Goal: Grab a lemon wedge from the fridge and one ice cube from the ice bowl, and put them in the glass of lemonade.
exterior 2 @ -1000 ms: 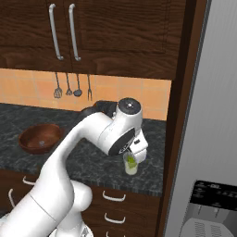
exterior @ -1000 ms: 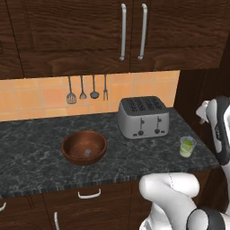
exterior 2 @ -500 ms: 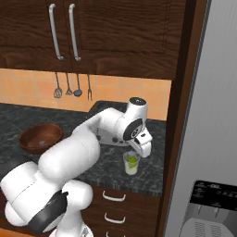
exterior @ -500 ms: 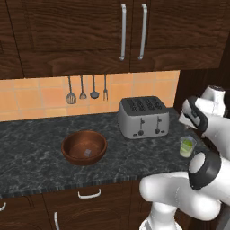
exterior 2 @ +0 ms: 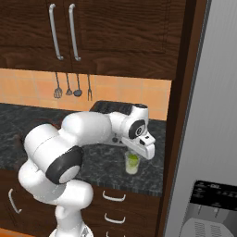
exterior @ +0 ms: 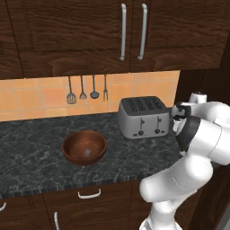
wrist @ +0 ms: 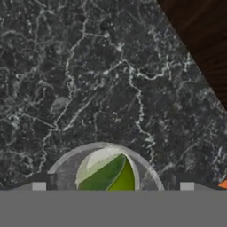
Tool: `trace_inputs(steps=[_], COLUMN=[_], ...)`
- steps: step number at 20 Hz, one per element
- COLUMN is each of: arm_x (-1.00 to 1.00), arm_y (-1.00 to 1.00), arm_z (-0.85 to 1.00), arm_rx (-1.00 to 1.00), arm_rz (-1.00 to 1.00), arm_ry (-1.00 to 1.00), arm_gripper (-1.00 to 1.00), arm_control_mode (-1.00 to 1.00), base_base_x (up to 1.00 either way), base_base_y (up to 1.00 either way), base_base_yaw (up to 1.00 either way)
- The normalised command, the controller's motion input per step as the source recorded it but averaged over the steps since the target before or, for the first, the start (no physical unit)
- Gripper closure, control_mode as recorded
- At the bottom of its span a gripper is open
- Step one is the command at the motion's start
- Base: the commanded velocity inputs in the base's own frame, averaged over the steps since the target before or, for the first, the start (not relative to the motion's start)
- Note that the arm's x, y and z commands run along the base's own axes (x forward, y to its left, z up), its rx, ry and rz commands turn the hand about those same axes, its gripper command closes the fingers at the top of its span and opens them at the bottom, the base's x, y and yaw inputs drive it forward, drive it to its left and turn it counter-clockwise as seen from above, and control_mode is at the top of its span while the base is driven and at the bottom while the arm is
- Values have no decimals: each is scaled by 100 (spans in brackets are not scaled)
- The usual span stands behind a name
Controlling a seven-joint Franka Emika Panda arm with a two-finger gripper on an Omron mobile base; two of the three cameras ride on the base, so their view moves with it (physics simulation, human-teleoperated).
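We see the arm folded over the right end of the dark marble counter [exterior: 31, 148], with the gripper [exterior 2: 139, 155] hanging just above the glass of lemonade [exterior 2: 132, 163]. From the right base camera the hand's white body covers the top of the glass, and the fingers themselves are hard to make out there. In the hand view we look straight down into the glass, whose round rim sits at the bottom edge, and the two finger tips [wrist: 39, 186] stand wide apart on either side of it, with nothing between them but the glass below. Inside the glass lies the lemon wedge [wrist: 111, 176], yellow-green, with a paler curved patch beside it that we cannot name.

The glass stands near the front edge of the counter, close to the dark wooden panel that borders the fridge [exterior 2: 217, 139] on the far right. The toaster [exterior: 143, 117] sits behind and to the left of it, against the tiled wall. Well to the left, the ice bowl [exterior: 84, 147] rests on the counter, and a single pale ice cube [exterior: 88, 153] lies on its bottom. Four utensils [exterior: 87, 90] hang on the wall above, under the wooden cabinets [exterior: 130, 31]
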Motion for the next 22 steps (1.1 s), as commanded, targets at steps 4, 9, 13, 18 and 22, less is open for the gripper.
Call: trace_inputs(steps=[4, 9, 13, 18, 22], arm_x=[-34, -80, -49, -74, -96], arm_y=[-7, 0, 0, 1, 22], arm_z=[-1, 9, 37, 82, 100], arm_rx=[0, 0, 0, 0, 0], arm_rz=[3, 2, 0, 0, 0], arm_ry=[-4, -15, -20, -34, -56], arm_gripper=[-100, -100, -100, -100, -100], arm_control_mode=[-100, -100, -100, -100, -100], base_base_x=[0, 0, 0, 0, 0], base_base_y=[0, 0, 0, 0, 0], base_base_yaw=[0, 0, 0, 0, 0])
